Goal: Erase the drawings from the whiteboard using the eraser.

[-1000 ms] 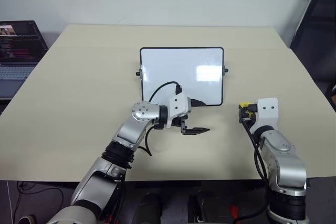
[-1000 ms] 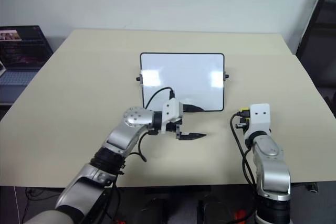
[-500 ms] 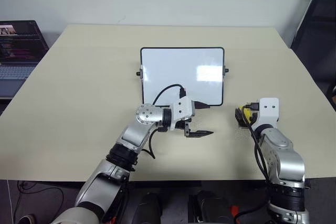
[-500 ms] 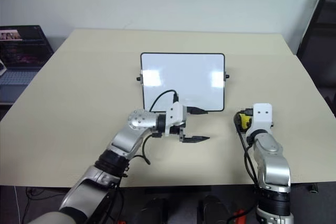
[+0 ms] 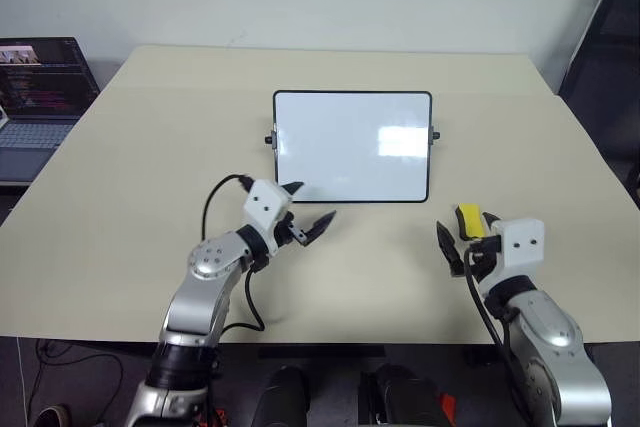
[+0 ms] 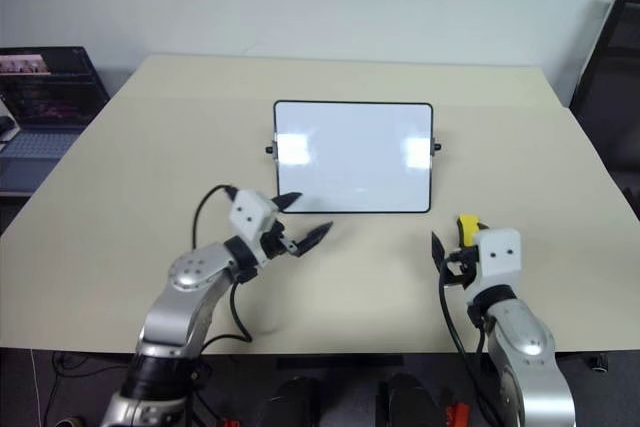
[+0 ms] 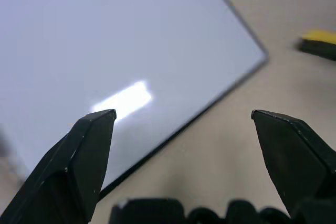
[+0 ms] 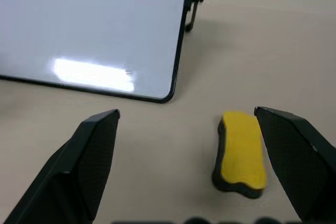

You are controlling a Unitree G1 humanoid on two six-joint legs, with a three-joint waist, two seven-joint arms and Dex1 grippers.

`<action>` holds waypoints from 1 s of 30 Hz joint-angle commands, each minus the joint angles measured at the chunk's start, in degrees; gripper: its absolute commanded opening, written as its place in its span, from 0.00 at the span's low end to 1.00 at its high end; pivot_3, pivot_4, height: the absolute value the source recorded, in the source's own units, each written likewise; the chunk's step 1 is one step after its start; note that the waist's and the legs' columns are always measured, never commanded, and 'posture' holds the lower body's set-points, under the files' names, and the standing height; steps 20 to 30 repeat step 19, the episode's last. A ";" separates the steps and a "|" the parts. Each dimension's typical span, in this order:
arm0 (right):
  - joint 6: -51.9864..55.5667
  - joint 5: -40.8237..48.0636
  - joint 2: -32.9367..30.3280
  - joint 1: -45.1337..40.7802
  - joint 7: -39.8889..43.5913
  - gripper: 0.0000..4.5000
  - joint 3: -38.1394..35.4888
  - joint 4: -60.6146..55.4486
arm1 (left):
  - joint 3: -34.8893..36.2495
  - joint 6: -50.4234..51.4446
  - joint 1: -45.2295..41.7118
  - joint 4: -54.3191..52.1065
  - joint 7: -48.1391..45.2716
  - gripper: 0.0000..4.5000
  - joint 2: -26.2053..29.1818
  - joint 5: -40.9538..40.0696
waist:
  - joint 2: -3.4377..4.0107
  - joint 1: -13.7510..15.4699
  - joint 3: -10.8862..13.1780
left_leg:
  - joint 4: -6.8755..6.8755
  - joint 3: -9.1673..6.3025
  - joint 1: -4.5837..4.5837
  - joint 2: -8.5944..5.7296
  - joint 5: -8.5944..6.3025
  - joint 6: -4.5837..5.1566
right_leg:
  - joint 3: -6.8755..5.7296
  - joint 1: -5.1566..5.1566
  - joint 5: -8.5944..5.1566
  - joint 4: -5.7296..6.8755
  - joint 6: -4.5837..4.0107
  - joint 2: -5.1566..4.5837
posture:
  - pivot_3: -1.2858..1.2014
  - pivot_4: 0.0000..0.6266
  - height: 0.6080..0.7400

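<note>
Eraser [image 8: 240, 153] on table, free, just ahead of open R jaws

The laptop [image 5: 40, 97] was cut off by the left picture edge. The whiteboard [image 7: 105, 51] ran past the wrist view's edges. The eraser [image 7: 320, 43] was blurred and cropped there. No strokes could be made out on the board.

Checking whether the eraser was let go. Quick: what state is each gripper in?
Left gripper: open, holding nothing.
Right gripper: open, empty; the small yellow block eraser lies on the table between its fingers.
</note>
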 commanded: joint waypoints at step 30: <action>-18.89 10.46 -4.57 1.10 7.21 1.00 -5.16 9.88 | 3.20 1.97 16.75 -12.87 25.21 1.00 -9.06 8.60 | -0.02 0.44 0.00 | -0.14 0.33 0.69 0.08 -0.01 -0.01 | 0.12 0.57 -0.12 0.01 -0.16 0.07 | 0.52 0.24 1.00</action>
